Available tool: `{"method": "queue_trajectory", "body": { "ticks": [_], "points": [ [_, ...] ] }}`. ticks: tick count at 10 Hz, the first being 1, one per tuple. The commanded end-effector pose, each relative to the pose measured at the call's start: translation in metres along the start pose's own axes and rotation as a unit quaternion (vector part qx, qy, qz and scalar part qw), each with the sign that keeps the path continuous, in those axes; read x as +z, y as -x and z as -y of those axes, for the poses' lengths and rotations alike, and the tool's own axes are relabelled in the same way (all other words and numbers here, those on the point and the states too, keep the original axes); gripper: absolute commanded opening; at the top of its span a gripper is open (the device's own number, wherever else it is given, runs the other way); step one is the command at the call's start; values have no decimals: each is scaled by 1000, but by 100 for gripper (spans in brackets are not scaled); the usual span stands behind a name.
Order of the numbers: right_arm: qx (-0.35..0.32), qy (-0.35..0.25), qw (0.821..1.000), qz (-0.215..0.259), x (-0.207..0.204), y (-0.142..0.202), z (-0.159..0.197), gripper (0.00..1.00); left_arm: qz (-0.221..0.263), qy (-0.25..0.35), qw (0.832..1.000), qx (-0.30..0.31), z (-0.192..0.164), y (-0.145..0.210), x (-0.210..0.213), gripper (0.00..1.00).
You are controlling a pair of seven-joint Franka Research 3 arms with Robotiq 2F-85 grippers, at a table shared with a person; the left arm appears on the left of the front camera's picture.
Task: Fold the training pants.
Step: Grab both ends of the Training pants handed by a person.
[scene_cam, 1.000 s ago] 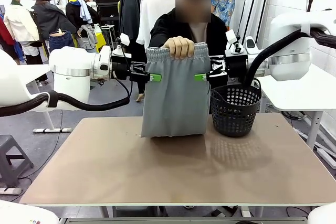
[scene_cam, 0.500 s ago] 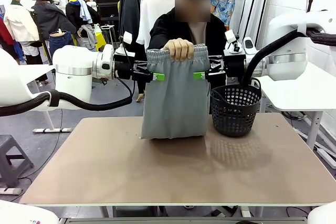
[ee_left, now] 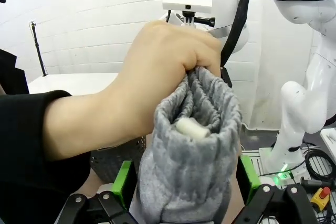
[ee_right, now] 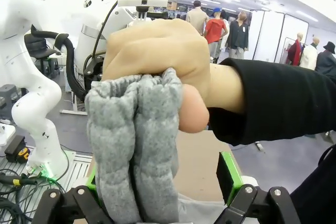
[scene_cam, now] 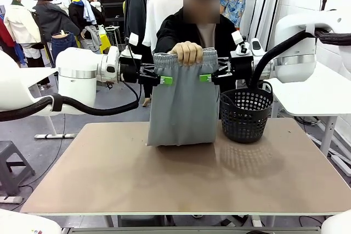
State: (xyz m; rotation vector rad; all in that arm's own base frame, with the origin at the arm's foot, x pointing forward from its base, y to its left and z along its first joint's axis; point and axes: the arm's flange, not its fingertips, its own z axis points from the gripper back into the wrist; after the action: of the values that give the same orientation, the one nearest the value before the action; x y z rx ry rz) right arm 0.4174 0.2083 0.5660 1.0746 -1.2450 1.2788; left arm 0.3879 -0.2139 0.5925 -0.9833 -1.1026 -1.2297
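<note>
Table [scene_cam: 181, 179] carries the lower edge of the pants [scene_cam: 181, 102]: light grey, plain, doubled into a tall narrow panel, hanging upright just beside the basket [scene_cam: 245, 114]. Left claw [scene_cam: 164, 80] and right claw [scene_cam: 205, 78] gape wide, each straddling a side edge. Farther back, a person's hand [scene_cam: 188, 51] bunches the gathered waistband.

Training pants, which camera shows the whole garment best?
The front view: the training pants hang full length from the person's hand down to the table, beside the black basket. Both wrist views give end-on close-ups of the gathered waistband bunched in that hand, with the rest of the fabric cut off below.
</note>
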Motion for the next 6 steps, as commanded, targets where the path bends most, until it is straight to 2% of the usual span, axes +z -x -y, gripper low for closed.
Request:
{"method": "queue_trajectory", "body": {
  "ticks": [1,6],
  "points": [
    [-17,-10,1000,12,-11,-2,8,100,19,12,1000,11,-4,2,-14,100],
    [-50,-17,999,11,-19,0,13,100,41,22,999,19,-12,7,-24,100]
  ]
}}
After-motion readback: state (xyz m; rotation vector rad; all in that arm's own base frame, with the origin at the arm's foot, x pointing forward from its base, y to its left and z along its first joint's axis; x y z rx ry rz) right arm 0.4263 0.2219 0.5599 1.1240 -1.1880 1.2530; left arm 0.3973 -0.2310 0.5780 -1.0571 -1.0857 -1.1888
